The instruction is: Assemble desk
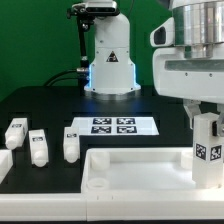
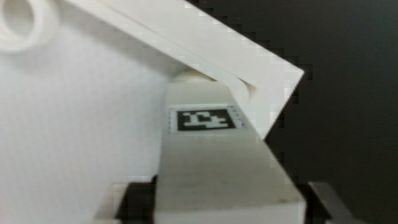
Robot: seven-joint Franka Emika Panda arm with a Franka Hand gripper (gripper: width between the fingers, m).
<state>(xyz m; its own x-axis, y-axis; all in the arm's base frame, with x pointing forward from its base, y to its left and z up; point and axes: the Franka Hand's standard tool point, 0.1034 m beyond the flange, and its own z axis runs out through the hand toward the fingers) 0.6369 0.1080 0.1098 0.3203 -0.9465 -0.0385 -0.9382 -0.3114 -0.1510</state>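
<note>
The white desk top (image 1: 130,168), a wide rimmed tray, lies at the front of the black table. My gripper (image 1: 205,122) is shut on a square white leg block (image 1: 208,160) that hangs upright at the tray's end on the exterior view's right. In the wrist view the same leg block (image 2: 217,160) shows its black-and-white tag, held between my dark fingers (image 2: 135,200), with its far end at a corner of the desk top (image 2: 80,120). I cannot tell whether the leg touches the tray.
Three more white leg blocks (image 1: 38,147) lie on the table at the exterior view's left. The marker board (image 1: 113,127) lies behind the tray, and the robot's base (image 1: 108,60) stands at the back.
</note>
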